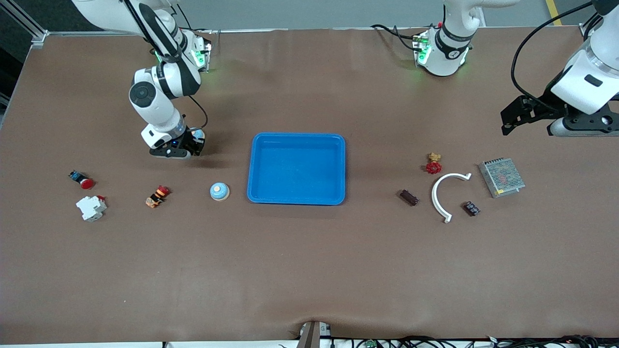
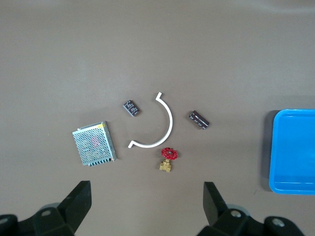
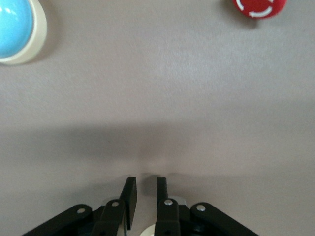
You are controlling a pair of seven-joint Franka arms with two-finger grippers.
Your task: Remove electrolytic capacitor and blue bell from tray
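Table (image 1: 309,270) bare around tray (image 1: 296,199), bell (image 1: 219,191).

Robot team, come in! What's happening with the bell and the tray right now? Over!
Left end effector open, high over the table's left-arm end. Right end effector part shut on a small blue-and-white object, low over bare table. Bell on the table beside the blue tray. Nothing in the way.
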